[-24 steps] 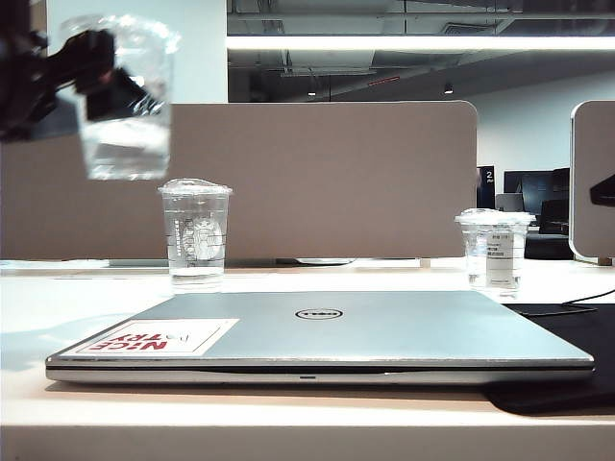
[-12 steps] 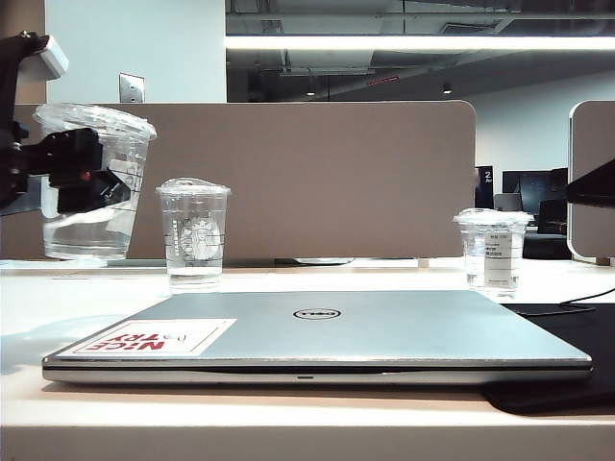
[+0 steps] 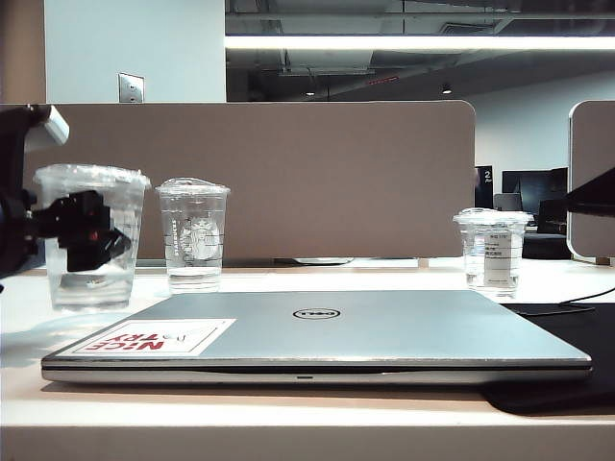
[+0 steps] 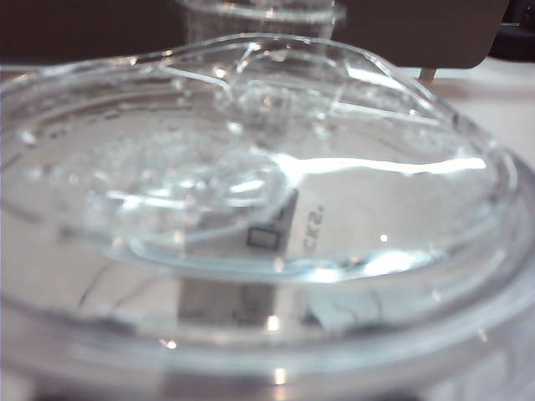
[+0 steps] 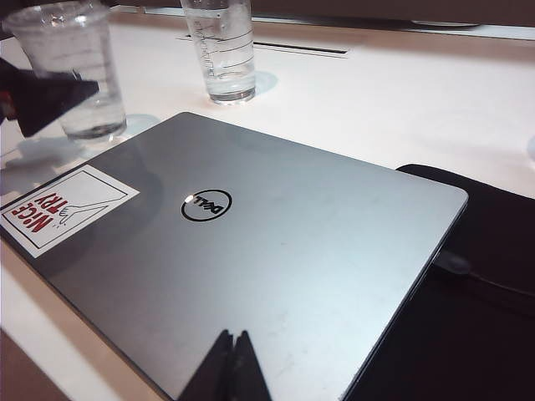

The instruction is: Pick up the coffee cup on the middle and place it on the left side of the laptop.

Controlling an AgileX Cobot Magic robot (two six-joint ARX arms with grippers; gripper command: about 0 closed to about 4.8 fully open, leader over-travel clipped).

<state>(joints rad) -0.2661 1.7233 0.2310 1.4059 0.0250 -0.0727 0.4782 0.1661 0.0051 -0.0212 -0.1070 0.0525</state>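
We see the left tool (image 3: 82, 235) clamped around the coffee cup (image 3: 91, 240), which is nearly down on the bench (image 3: 288, 408) just left of the laptop (image 3: 317, 336), upright. Its flat lid (image 4: 251, 167) fills the left wrist view. The right tool (image 5: 227, 368) hangs over the laptop's near edge, fingertips together. A domed-lid cup (image 3: 194, 235) stands beyond, another cup (image 3: 493, 250) far right.

A beige desk divider panel (image 3: 288, 178) runs across the far edge of the white desk (image 3: 288, 413) — rounded at its right corner. Above it, a long ceiling light strip (image 3: 413, 43) glows; a wall plate (image 3: 131, 87) sits far left.
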